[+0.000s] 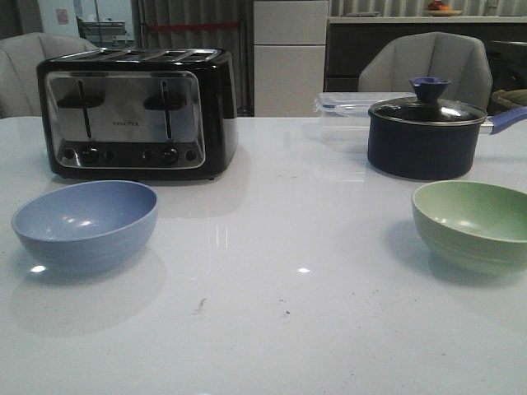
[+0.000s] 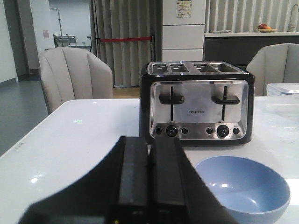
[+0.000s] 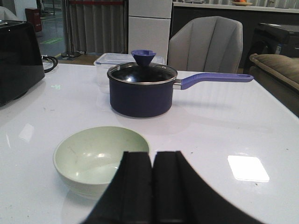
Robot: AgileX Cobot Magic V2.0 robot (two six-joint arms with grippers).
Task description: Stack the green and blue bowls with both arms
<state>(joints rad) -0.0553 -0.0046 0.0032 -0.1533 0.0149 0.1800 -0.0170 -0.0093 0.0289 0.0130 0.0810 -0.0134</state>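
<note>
The blue bowl [image 1: 85, 222] sits empty on the white table at the front left; it also shows in the left wrist view [image 2: 243, 190]. The green bowl [image 1: 473, 222] sits empty at the front right, partly cut by the frame edge, and shows in the right wrist view [image 3: 96, 158]. The bowls stand far apart. My left gripper [image 2: 150, 142] is shut and empty, held back from the blue bowl. My right gripper [image 3: 152, 156] is shut and empty, close in front of the green bowl. Neither arm shows in the front view.
A black and chrome toaster [image 1: 136, 111] stands behind the blue bowl. A dark navy lidded pot [image 1: 424, 132] with a handle stands behind the green bowl, a clear plastic box [image 1: 346, 107] beside it. Chairs [image 1: 428, 62] stand past the table's far edge.
</note>
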